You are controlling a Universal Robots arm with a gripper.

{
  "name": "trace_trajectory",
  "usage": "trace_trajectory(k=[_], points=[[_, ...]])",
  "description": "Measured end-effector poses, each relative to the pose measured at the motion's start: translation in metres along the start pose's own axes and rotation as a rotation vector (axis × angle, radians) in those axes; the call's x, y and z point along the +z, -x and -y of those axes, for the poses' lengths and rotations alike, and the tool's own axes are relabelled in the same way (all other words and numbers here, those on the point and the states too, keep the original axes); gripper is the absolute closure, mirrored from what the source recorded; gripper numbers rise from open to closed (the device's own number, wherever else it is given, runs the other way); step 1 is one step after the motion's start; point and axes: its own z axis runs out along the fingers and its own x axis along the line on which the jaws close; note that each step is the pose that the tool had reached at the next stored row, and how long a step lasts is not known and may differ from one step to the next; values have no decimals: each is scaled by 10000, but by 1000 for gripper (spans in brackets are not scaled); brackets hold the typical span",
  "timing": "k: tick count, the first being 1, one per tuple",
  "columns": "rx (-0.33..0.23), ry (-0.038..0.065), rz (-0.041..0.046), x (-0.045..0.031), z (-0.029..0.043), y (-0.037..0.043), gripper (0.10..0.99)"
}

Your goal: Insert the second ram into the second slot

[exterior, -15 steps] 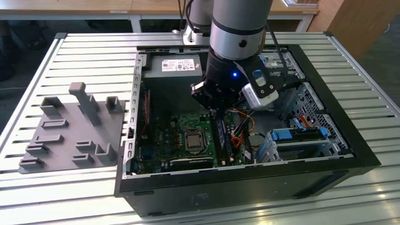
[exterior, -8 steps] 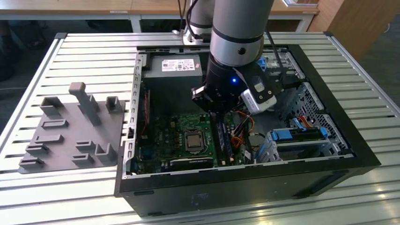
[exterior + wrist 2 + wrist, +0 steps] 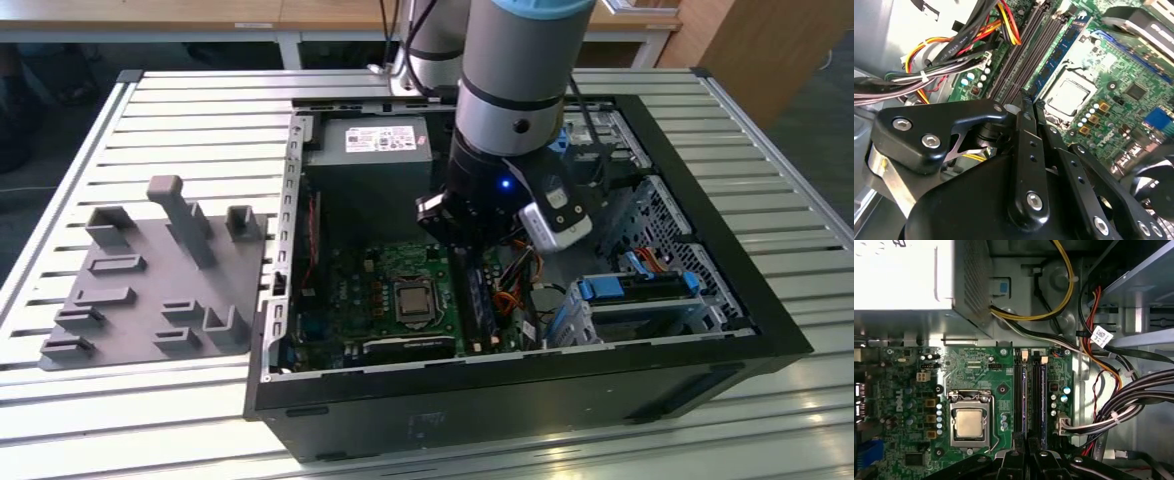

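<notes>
The second ram (image 3: pixel 1025 400) stands on edge in a memory slot (image 3: pixel 1025 357) beside the CPU socket (image 3: pixel 971 422), and its near end is lost under the pincer (image 3: pixel 1027 452). We see the pincer's fingers (image 3: pixel 1026 150) drawn together, but we cannot tell whether they touch the stick. Cables (image 3: pixel 1114 405) crowd the computer case (image 3: pixel 534 400) alongside.

Second ram (image 3: pixel 1025 400): long, thin, dark-blue stick, upright on edge in second slot (image 3: pixel 1024 358), lengthwise along it, near processor socket (image 3: pixel 970 420). Second wrist view: second ram (image 3: pixel 1064 50) shows row of chips on face. Seating depth unclear.
</notes>
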Motion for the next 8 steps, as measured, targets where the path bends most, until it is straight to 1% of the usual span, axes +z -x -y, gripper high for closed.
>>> trace_trajectory(k=[2,6,8], points=[[0,2,-10,29,-1,9,945],[0,-1,-13,30,0,9,945],[30,2,-13,63,-3,10,945]])
